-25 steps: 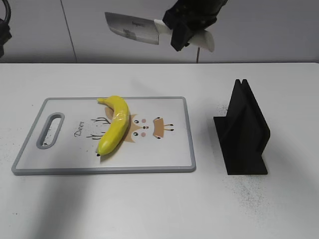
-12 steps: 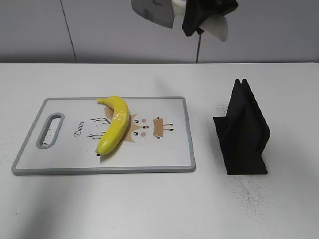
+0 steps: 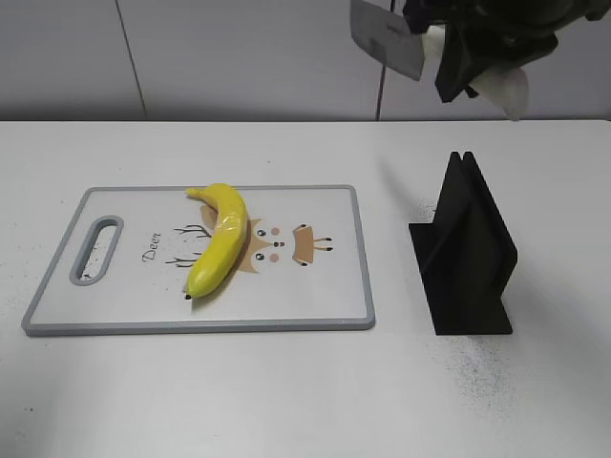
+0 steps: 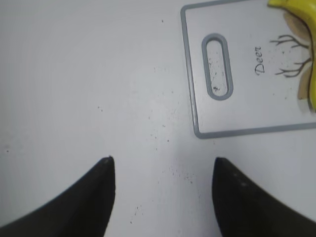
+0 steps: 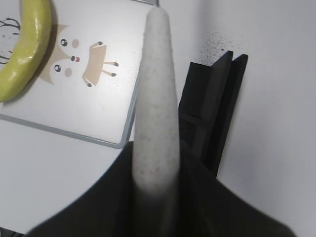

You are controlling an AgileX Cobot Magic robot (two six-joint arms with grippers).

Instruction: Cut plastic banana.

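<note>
The left gripper [image 4: 162, 170] hovers over bare white table [image 3: 286, 391], its two dark fingers spread wide with nothing between them; it appears only in the left wrist view, just off the handle end of the cutting board [image 4: 197, 118].

The grey-rimmed cutting board [image 3: 57, 286] lies flat on the left half of the table, its slot handle [image 3: 97, 250] at the left end and a printed cartoon deer [image 3: 286, 243] near its centre. The plastic banana [image 3: 220, 239] rests on the board, curved, running from the far edge toward the near edge, its lower part lying over the deer's left side. It looks whole, though a fine seam would be hard to see at this size.

To the right of the board, apart from it, a black knife stand [image 3: 465, 253] sits upright on the table.

Above the stand, at the top of the exterior view, the right gripper [image 3: 477, 52] is clamped on the pale handle of a cleaver [image 3: 387, 36], the blade pointing left and raised well above the table. In the right wrist view the cleaver's handle [image 5: 157, 98] runs up between the gripping fingers, with the stand and the board's right end below it.
</note>
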